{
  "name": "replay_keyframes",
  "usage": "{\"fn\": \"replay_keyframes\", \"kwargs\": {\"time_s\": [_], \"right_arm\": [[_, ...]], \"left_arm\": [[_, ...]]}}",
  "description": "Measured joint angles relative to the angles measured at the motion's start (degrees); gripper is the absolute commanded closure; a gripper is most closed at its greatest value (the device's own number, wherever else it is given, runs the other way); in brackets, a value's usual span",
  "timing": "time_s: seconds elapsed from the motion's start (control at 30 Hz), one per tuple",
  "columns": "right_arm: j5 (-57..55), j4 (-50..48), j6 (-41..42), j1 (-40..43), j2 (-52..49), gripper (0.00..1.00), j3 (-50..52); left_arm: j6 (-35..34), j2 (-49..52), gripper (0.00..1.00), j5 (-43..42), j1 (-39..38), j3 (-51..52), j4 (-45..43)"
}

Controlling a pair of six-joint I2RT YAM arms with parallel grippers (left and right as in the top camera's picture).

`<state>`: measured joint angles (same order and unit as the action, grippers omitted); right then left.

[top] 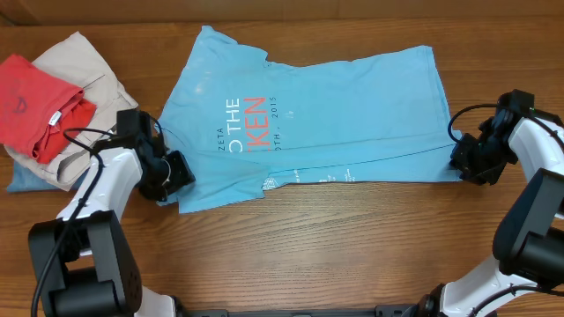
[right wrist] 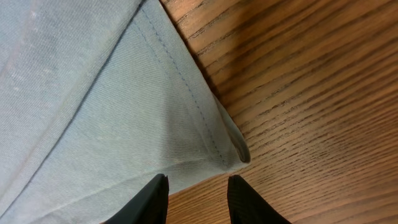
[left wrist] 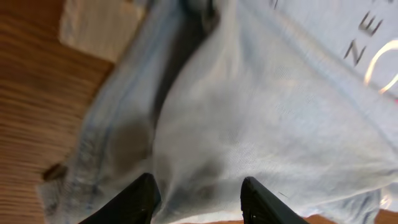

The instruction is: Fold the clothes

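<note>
Left gripper (left wrist: 199,182), jaws apart, blurred shirt (left wrist: 261,112) between them; right gripper (right wrist: 197,182), jaws apart, hem corner just ahead. Finger bases cut off.

t-shirt (top: 335,114) spread across the middle of the table (top: 352,255), pile of other garments (top: 53,106) set at its far left, left gripper (top: 176,176) placed at the shirt's near left corner, right gripper (top: 463,158) at its near right corner

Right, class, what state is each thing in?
blue T-shirt, spread flat, lower edge folded over.
left gripper, fingers apart, cloth between; grip unclear.
right gripper, open at the shirt's corner.
beige trousers, folded.
red T-shirt, loosely folded, on top of them.
</note>
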<state>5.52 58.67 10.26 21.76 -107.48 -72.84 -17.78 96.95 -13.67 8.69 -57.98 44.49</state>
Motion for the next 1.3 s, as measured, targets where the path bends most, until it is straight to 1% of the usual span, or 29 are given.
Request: {"fn": "replay_keyframes", "kwargs": {"time_s": [0.13, 0.3, 0.47, 0.67, 0.8, 1.03, 1.13, 1.3], "right_arm": [[0.0, 0.0, 0.0, 0.0, 0.0, 0.65, 0.0], [0.0, 0.0, 0.0, 0.0, 0.0, 0.65, 0.0], [0.0, 0.2, 0.0, 0.0, 0.0, 0.65, 0.0], [0.0, 0.5, 0.0, 0.0, 0.0, 0.65, 0.0], [0.0, 0.5, 0.0, 0.0, 0.0, 0.65, 0.0], [0.0, 0.5, 0.0, 0.0, 0.0, 0.65, 0.0], [0.0, 0.5, 0.0, 0.0, 0.0, 0.65, 0.0], [0.0, 0.5, 0.0, 0.0, 0.0, 0.66, 0.0]], "left_arm": [[0.0, 0.0, 0.52, 0.1, 0.1, -1.0, 0.7], [-0.3, 0.0, 0.53, 2.3, 0.1, -1.0, 3.2], [-0.3, 0.0, 0.55, 3.1, 0.1, -1.0, 4.6], [-0.3, 0.0, 0.56, 3.3, 0.0, -0.6, 3.3], [-0.4, 0.0, 0.6, 3.4, 0.0, 0.6, 1.8], [-0.7, 0.0, 0.63, 3.4, -1.3, 1.4, 0.7], [-0.8, 0.0, 0.67, 3.4, -2.2, 1.6, 0.6], [-1.2, 0.0, 0.65, 3.5, -2.6, 1.7, 0.7]]}}
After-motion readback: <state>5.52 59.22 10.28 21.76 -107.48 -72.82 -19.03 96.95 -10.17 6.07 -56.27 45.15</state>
